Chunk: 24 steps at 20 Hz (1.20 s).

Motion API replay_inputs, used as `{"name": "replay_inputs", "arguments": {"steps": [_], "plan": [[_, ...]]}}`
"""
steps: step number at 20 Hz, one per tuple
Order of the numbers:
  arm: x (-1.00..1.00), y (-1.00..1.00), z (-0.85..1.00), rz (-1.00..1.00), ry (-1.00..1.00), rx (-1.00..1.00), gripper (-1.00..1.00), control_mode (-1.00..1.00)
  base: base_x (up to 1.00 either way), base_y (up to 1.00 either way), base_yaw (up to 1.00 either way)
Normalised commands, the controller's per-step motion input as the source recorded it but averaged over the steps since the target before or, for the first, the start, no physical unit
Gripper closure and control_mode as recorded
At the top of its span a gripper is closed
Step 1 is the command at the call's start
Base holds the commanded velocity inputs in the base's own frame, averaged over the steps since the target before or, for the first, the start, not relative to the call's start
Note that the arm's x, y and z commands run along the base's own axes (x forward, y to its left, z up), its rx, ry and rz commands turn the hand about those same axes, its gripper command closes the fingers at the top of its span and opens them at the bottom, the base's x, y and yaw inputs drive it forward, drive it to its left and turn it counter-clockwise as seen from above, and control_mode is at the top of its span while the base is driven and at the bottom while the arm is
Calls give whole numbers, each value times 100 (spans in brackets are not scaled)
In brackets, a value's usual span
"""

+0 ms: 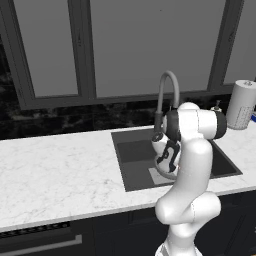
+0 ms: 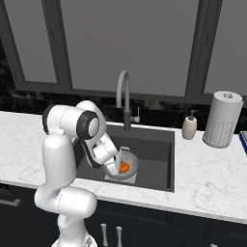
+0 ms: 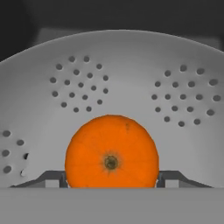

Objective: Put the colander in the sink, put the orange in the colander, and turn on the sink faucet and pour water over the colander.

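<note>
The orange (image 3: 111, 148) lies low inside the light-grey perforated colander (image 3: 131, 65). My gripper (image 3: 111, 181) has a dark fingertip (image 3: 52, 179) tight against each side of the fruit. From the right base view the colander (image 2: 130, 158) rests on the floor of the dark sink (image 2: 154, 149), with the orange (image 2: 124, 167) in it and the hand reaching down from the left. The gooseneck sink faucet (image 2: 123, 91) arches behind the basin, and no water runs from it. In the left base view my arm covers most of the colander (image 1: 167, 175).
A white paper-towel roll (image 2: 222, 118) and a small soap dispenser (image 2: 189, 126) stand on the marble counter (image 2: 212, 169) right of the sink. A dark window wall runs behind the faucet (image 1: 170, 82). The counter stretches wide to the left of the basin (image 1: 132, 150).
</note>
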Motion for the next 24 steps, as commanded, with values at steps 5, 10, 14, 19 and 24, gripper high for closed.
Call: {"name": "replay_inputs", "arguments": {"steps": [5, 10, 14, 19, 24], "plan": [[-7, 0, 0, 0, 2, 0, 100, -100, 0, 0, 0], [-5, 0, 0, 17, 28, -3, 100, -100, 0, 0, 0], [-3, -9, 0, 23, 36, -1, 100, -100, 0, 0, 0], [-7, -4, 2, 21, 5, 0, 100, -100, 0, 0, 0], [-7, -3, -3, 15, -18, 12, 100, -100, 0, 0, 0]]}}
